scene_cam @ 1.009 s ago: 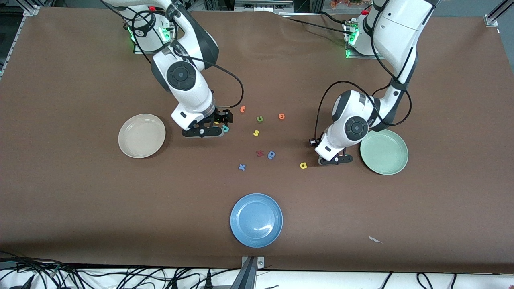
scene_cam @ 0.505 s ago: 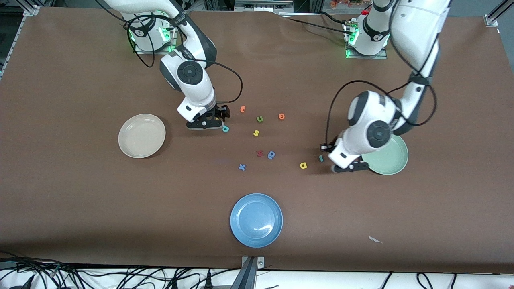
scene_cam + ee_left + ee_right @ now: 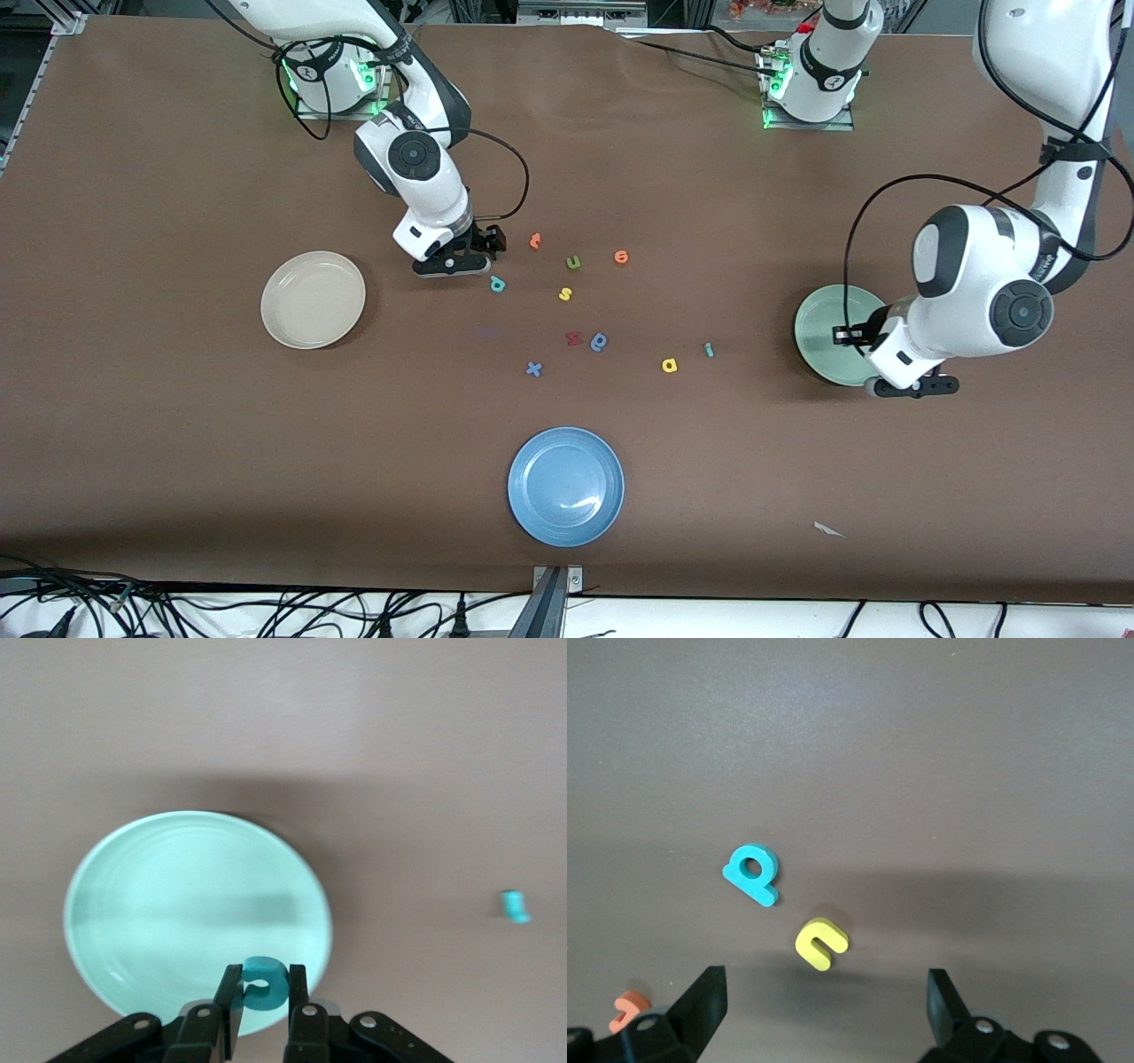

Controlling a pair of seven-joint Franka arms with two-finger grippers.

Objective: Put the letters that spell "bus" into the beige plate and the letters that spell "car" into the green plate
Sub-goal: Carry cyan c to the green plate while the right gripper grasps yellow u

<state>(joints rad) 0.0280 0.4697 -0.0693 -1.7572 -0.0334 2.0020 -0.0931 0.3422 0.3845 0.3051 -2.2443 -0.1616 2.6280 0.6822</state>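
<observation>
The brown table [image 3: 177, 461] carries three plates: the beige plate [image 3: 313, 299] toward the right arm's end, the green plate [image 3: 828, 332] toward the left arm's end, and a blue plate [image 3: 565, 486] nearest the front camera, all three with nothing in them. The left gripper [image 3: 262, 1010] hangs over the green plate's rim, its fingers clamped on the teal "c" [image 3: 263, 981], which shows face-on between them in the left wrist view. The right gripper [image 3: 454, 262] hovers low with its fingers spread wide apart, and its wrist view shows the yellow "u" [image 3: 821, 943] between them, touching neither, with the teal "b" [image 3: 752, 873] just beside it. Scattered mid-table lie the yellow "s" [image 3: 565, 294], the yellow "a" [image 3: 670, 364] and the thin teal "r" [image 3: 709, 349], the last two near each other on the green plate's side; the olive "u" [image 3: 574, 261], two orange letters [image 3: 534, 240] and the darker blue letter [image 3: 600, 341] are distractors. As I judge it, the main risk on the left is releasing the "c" this close to the rim, so that light foam bounces or slides off onto the table. On the right, the "b" sits so close to the "u" that closing fingers could nudge it, or pinch both, and the small letter may tip rather than seat squarely.
</observation>
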